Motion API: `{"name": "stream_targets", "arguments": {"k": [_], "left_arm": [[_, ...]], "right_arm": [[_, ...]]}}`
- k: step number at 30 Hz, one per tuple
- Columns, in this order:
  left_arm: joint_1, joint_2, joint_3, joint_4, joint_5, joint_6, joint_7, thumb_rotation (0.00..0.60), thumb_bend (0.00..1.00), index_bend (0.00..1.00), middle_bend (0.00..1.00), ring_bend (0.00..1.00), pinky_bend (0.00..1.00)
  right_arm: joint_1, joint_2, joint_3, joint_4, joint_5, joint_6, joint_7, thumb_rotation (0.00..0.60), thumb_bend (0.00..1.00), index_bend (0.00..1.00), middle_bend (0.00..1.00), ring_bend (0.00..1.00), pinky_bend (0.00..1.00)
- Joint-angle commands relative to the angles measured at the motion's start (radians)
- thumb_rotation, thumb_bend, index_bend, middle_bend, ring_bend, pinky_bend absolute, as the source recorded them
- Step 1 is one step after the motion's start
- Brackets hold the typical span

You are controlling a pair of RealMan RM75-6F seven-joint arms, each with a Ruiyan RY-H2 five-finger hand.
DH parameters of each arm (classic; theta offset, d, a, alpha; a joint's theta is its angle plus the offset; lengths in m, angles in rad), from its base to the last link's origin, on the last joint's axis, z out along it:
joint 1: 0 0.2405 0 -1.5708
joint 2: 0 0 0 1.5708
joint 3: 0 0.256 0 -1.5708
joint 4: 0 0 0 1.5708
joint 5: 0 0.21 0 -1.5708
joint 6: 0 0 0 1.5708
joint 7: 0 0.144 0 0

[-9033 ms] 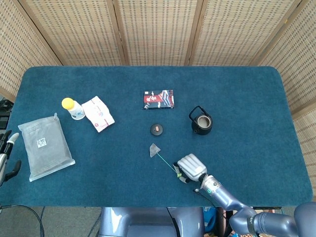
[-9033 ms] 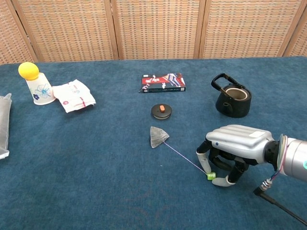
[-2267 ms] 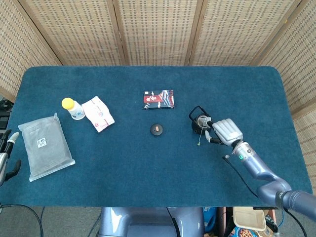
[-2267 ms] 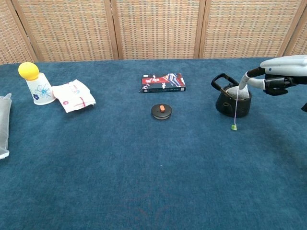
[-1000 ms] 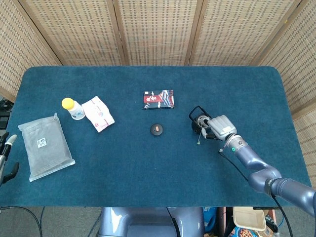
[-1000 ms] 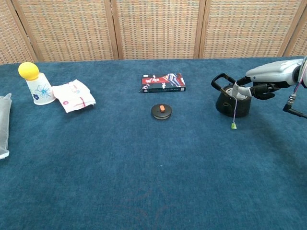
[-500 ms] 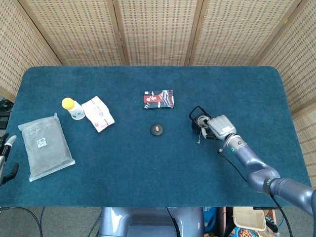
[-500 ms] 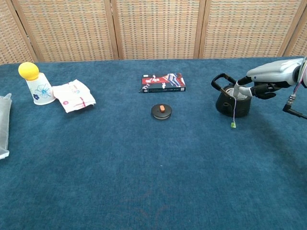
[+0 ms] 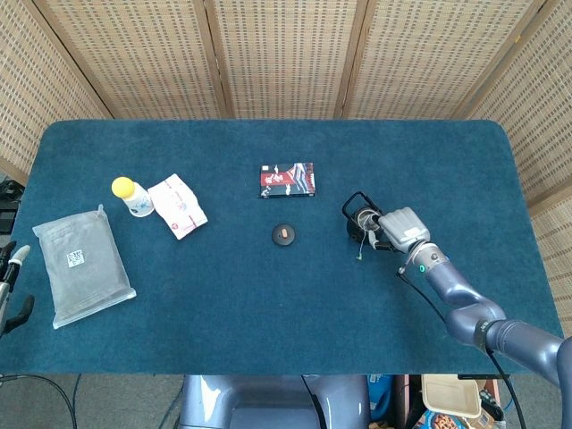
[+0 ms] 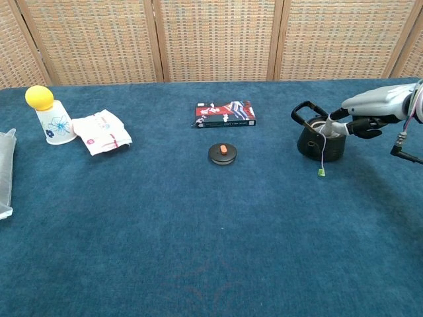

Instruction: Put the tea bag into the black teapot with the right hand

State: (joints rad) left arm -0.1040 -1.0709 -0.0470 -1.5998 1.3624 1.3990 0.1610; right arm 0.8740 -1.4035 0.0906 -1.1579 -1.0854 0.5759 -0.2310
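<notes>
The right hand (image 10: 375,105) reaches in from the right edge with its fingertips (image 10: 334,123) at the rim of the one black teapot (image 10: 320,137), on the side away from the pot's handle. The single tea bag (image 10: 322,125) sits in the mouth of the teapot, directly under those fingertips, and its string (image 10: 322,152) hangs over the front of the pot down to a green tag (image 10: 320,172) just above the cloth. The fingers are drawn together and seem to touch the bag or its string, but whether they pinch it or merely rest against it cannot be told from either view. In the head view the right hand (image 9: 399,228) lies just beside the teapot (image 9: 362,221), with the tag (image 9: 357,259) below it. The left hand (image 9: 12,286) shows only at the left table edge, fingers apart, holding nothing. On the blue table (image 10: 198,238) there is one round black lid (image 10: 223,153) with an orange knob, well apart from the pot; one flat printed packet (image 10: 225,114) behind it; one cup (image 10: 51,121) topped by a yellow ball (image 10: 39,97); one white sachet (image 10: 101,132) touching the cup; and one clear plastic bag (image 9: 82,265) at the far left.
</notes>
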Motion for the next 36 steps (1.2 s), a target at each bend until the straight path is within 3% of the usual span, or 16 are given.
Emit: {"name": "stream_targets", "arguments": {"k": [1, 12, 20, 27, 32, 36], "left_arm": [[0.0, 0.0, 0.0, 0.0, 0.0, 0.0, 0.0, 0.6, 0.45, 0.0, 0.0, 0.0, 0.0], [-0.001, 0.0, 0.0, -0.001, 0.002, -0.002, -0.001, 0.6, 0.45, 0.0, 0.0, 0.0, 0.0], [0.0, -0.001, 0.0, -0.003, 0.008, 0.003, -0.002, 0.6, 0.45, 0.0, 0.0, 0.0, 0.0], [0.004, -0.003, 0.004, -0.004, 0.015, 0.008, -0.008, 0.6, 0.45, 0.0, 0.0, 0.0, 0.0], [0.009, -0.009, 0.008, -0.004, 0.026, 0.017, -0.015, 0.6, 0.45, 0.0, 0.0, 0.0, 0.0], [0.014, -0.015, 0.012, -0.003, 0.042, 0.032, -0.021, 0.6, 0.45, 0.0, 0.0, 0.0, 0.0]], "right_arm": [[0.002, -0.007, -0.002, 0.007, 0.001, -0.002, -0.001, 0.0, 0.77, 0.26, 0.97, 1.0, 1.0], [-0.007, 0.016, -0.006, -0.036, -0.006, 0.035, -0.018, 0.0, 0.77, 0.26, 0.97, 1.0, 1.0], [-0.051, 0.095, 0.011, -0.162, -0.016, 0.148, -0.025, 0.0, 0.77, 0.26, 0.96, 1.0, 1.0], [-0.131, 0.119, 0.028, -0.261, 0.004, 0.323, -0.057, 0.0, 0.77, 0.26, 0.91, 0.99, 1.0], [-0.204, 0.117, 0.039, -0.337, 0.021, 0.469, -0.08, 0.0, 0.77, 0.25, 0.78, 0.88, 1.0], [-0.253, 0.119, 0.038, -0.385, 0.014, 0.553, -0.091, 0.0, 0.77, 0.23, 0.67, 0.74, 0.92]]}}
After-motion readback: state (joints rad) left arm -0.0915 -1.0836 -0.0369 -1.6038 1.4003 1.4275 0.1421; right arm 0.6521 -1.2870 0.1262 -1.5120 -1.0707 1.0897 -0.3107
